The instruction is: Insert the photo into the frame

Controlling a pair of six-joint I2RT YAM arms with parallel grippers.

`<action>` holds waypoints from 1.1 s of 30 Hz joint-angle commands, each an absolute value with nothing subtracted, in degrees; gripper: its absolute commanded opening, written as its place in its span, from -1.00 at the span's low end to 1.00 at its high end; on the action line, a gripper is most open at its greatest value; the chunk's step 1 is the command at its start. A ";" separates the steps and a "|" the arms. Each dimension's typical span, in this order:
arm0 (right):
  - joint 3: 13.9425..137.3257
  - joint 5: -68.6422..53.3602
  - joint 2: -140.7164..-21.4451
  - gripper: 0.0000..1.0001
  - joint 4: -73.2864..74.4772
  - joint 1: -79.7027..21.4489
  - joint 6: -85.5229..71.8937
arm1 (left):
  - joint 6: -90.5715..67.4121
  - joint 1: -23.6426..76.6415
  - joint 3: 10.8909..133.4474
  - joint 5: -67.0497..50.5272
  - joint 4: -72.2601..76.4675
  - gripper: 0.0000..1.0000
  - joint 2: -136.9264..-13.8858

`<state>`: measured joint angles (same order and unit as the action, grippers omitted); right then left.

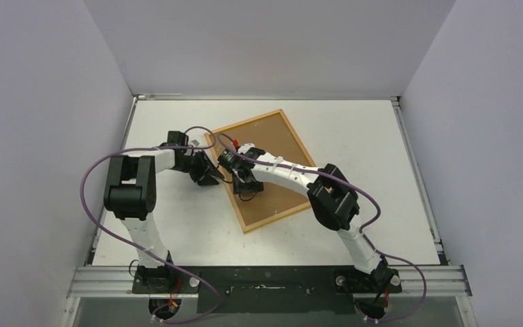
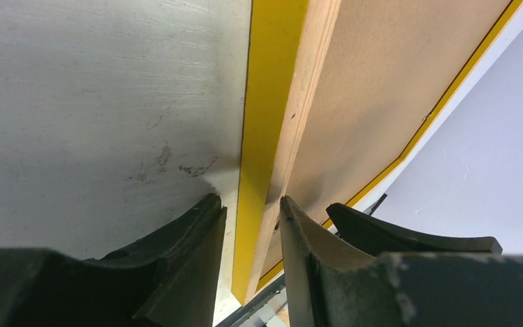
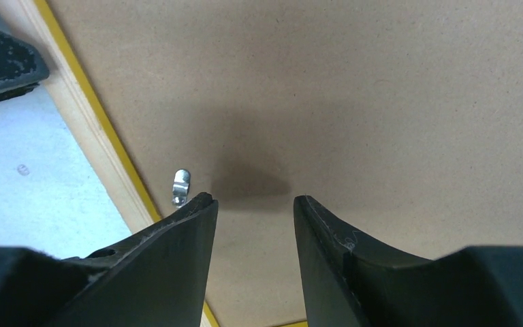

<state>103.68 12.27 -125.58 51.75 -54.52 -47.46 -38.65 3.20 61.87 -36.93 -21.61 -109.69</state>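
Two arms work over one white table (image 1: pixel 381 170); between them they reach one frame and one backing board.

The left arm (image 1: pixel 133 187) bends in from the left; its left gripper (image 1: pixel 211 178) sits at the left long edge of the frame (image 1: pixel 243 122). In the left wrist view the left gripper (image 2: pixel 250 211) has its two fingers on either side of that edge; the frame (image 2: pixel 265 102) shows there as one yellow band beside one light wood band; the right finger (image 2: pixel 306 259) touches the wood, while a thin sliver of table (image 2: pixel 95 102) shows between the other finger and the yellow, so I cannot tell whether the edge is truly clamped.

The frame lies flat on the table near its middle, back side up and turned at an angle to the table's edges; the brown backing board (image 1: pixel 265 136) fills it inside the wood rim.

The right gripper (image 1: pixel 245 185) hangs over the board, just inside the same left edge and close to the left gripper. In the right wrist view the right gripper (image 3: pixel 253 201) has its two fingers parted with nothing between them, only the bare backing board (image 3: pixel 381 102) beyond; one small metal tab (image 3: pixel 182 185) lies on the board just beside the left fingertip, near the frame (image 3: pixel 82 116) rim.

The right arm (image 1: pixel 334 197) stretches back to the right across the board.
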 commanded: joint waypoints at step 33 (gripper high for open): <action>109.31 9.25 -131.55 0.05 51.24 -54.98 -43.43 | -39.11 3.08 61.60 -37.10 -20.57 -0.43 -111.34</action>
<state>107.61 10.26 -129.47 51.51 -54.48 -44.93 -39.83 3.20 61.87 -37.60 -21.52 -110.48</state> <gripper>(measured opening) 0.522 0.286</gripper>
